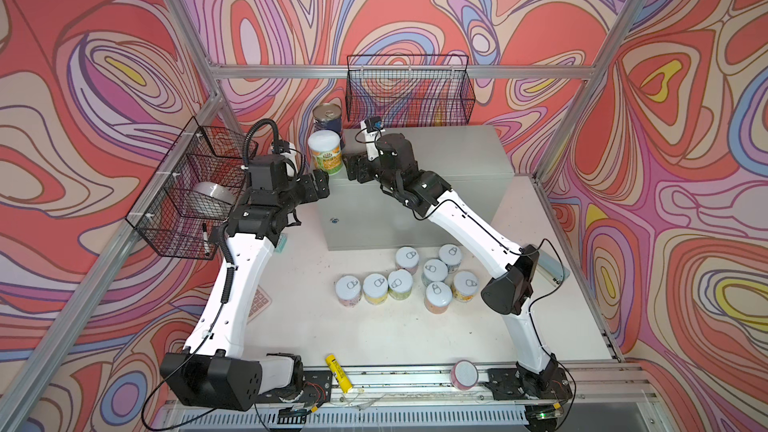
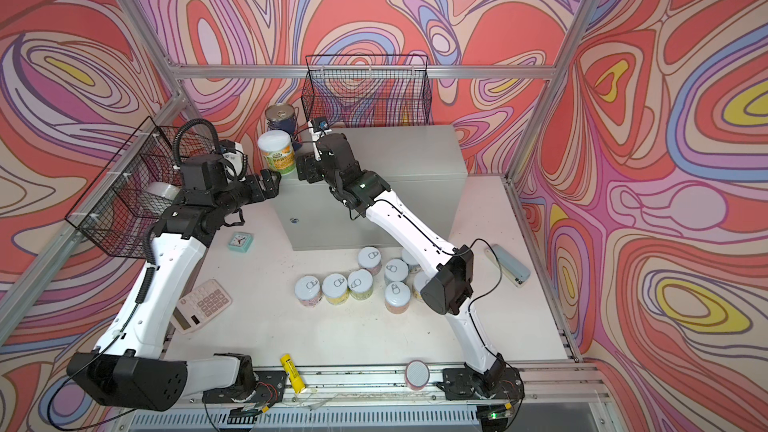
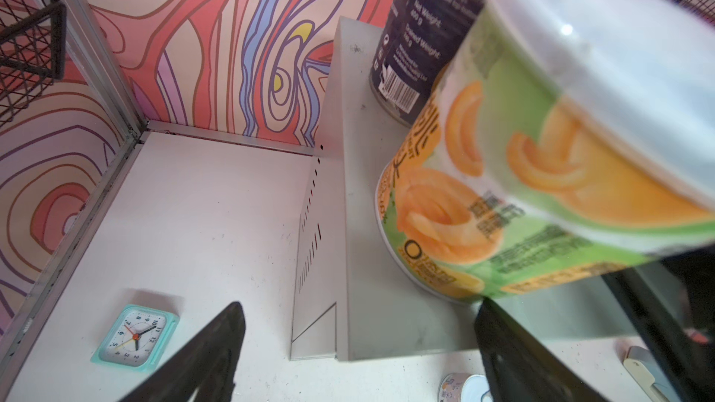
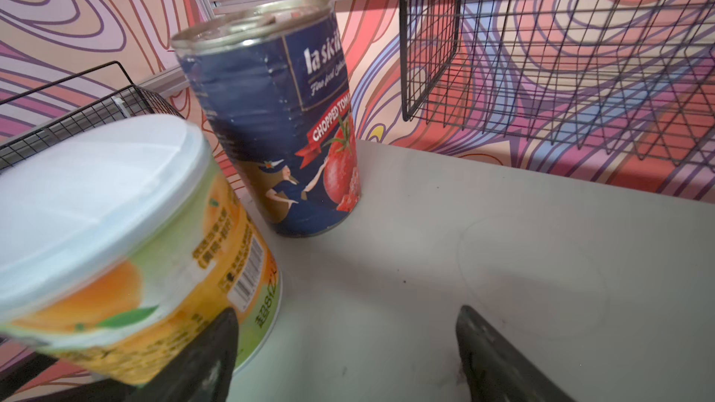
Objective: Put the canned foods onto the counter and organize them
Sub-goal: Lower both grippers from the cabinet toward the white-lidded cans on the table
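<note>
Where the light-grey metal box counter (image 1: pixel 436 168) carries a blue-labelled, bare-topped can (image 1: pixel 327 120) at its back-left corner, a white-lidded green-and-orange can (image 1: pixel 325 155) stands just in front, flanked by left gripper (image 1: pixel 319 182) and right gripper (image 1: pixel 352 168), both spread, neither clasping it.

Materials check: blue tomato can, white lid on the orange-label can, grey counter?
Blue tomato can: metal, bare shiny rim, creased paper label. White lid: likely plastic, matte, slightly translucent. Counter: probably painted sheet metal, smooth matte grey, punched side slots.
</note>
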### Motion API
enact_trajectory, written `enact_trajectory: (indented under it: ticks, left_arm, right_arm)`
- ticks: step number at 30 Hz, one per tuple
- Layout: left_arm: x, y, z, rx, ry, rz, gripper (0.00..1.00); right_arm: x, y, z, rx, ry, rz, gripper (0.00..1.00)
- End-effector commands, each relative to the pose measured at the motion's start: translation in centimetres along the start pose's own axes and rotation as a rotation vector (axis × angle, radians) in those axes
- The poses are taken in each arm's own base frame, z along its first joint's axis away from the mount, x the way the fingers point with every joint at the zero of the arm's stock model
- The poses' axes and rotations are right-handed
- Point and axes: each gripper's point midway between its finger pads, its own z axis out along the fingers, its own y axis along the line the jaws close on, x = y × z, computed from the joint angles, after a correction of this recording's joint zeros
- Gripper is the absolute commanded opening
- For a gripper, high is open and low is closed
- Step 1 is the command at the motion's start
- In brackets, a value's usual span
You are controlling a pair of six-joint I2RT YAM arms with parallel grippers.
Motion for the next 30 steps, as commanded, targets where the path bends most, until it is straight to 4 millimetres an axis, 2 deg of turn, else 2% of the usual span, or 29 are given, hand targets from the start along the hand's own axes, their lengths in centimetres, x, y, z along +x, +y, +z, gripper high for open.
enact_trajectory:
  ticks: [1,5,12,18,23,26,27,30]
  left_arm:
    - [-1.0,-0.1,0.4,-0.011,-0.021,0.003,0.94]
    - [-1.1,0.1,0.5,-0.025,-0.022,0.013,0.95]
    - [-1.2,0.5,-0.4,-0.048,-0.028,0.029,1.00]
    - [0.0,1.4,-3.7,-0.104,-0.009,0.037,1.00]
    - [2.9,3.3,-7.8,-0.184,0.007,0.041,1.00]
    - [4.7,3.9,-9.4,-0.198,0.000,-0.006,1.00]
    - [5.3,4.0,-9.7,-0.197,0.008,-0.016,1.00]
    - [7.0,4.1,-10.0,-0.186,0.033,-0.040,1.00]
  right_arm:
    - [4.5,0.2,1.1,0.000,0.119,0.012,0.91]
    - [4.7,-0.4,0.6,0.026,0.126,-0.001,0.91]
    - [3.6,-1.5,-1.0,0.079,0.106,-0.021,0.92]
    - [2.6,-2.5,-3.6,0.117,0.087,-0.037,0.92]
    - [0.6,-3.7,-7.5,0.154,0.066,-0.061,0.92]
    - [0.5,-4.4,-9.9,0.174,0.069,-0.054,0.92]
    - [-0.2,-4.5,-11.3,0.173,0.052,-0.041,0.92]
    - [1.4,-5.3,-13.5,0.190,0.078,-0.032,0.93]
